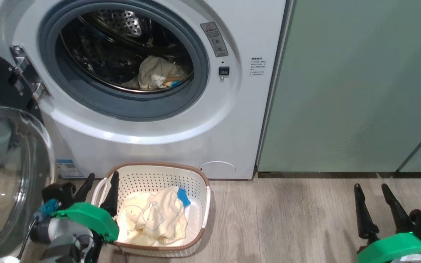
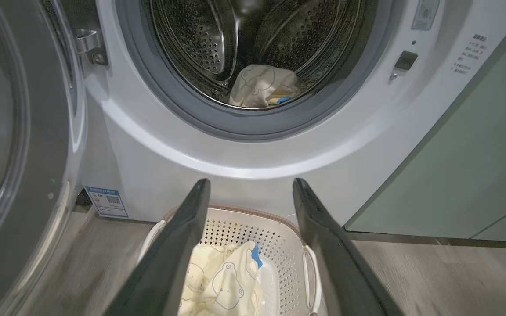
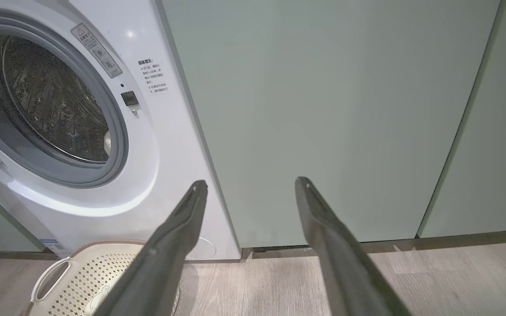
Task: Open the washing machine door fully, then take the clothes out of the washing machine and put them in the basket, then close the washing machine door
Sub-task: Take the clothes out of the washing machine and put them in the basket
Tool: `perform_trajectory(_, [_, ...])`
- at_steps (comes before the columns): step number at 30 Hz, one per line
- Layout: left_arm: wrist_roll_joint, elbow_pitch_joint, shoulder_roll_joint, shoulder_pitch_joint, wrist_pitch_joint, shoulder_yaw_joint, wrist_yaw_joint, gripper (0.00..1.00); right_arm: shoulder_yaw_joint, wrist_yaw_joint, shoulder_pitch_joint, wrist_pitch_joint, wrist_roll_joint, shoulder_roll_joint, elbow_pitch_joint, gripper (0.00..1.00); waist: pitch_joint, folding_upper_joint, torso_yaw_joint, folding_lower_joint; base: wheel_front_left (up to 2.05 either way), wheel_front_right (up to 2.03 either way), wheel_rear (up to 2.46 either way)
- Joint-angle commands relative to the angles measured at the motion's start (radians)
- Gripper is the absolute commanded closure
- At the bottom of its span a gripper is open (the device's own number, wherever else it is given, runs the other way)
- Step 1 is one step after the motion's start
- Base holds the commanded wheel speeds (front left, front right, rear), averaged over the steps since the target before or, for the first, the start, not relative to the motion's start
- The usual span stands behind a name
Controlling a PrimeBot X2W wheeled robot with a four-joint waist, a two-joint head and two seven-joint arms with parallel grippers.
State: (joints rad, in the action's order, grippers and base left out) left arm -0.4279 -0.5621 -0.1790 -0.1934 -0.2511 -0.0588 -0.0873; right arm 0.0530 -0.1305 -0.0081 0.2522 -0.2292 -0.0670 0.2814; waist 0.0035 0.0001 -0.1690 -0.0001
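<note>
The tall pale green cabinet fronts fill the right side, their lower edge meeting the grey wood-look floor. A wide stretch of that floor lies open before them. Flush against the cabinets' left edge stands the big white front-loading washing machine. Its grey rubber-rimmed drum mouth is unblocked. The large round door with the black ring and bulging clear glass bowl is swung out on its hinge at the left, and its rim stands near the basket's left side.

The small cream perforated plastic basket with a brown rim sits on the floor just before the machine's bottom edge, below the drum mouth. A crumpled cream-yellow garment with line drawings and a blue patch lies inside it. A second cream-yellow garment rests at the front lip of the drum, low and right of centre.

The left jaws stand wide and empty between the door and the basket, one dark finger over the basket's left handle. The right jaws, also wide and empty, hang over the bare floor well to the basket's right, their dark fingers pointing towards the cabinets.
</note>
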Motion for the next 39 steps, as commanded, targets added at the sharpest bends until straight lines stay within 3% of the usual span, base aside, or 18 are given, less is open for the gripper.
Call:
perform_trajectory(1, [0.016,0.036,-0.024,-0.036,-0.011,0.048,-0.009,0.00,0.013,0.000,-0.028,0.010,-0.001,-0.024,-0.037,0.00,-0.006,-0.0001,0.005,0.0001,0.00,0.00,0.00])
perform_trajectory(39, [0.099,0.071,0.020,0.033,-0.011,0.128,-0.038,0.00,-0.003,0.000,-0.004,0.010,-0.002,-0.020,-0.050,0.00,-0.048,-0.0001,0.022,0.0001,0.00,0.00,0.00])
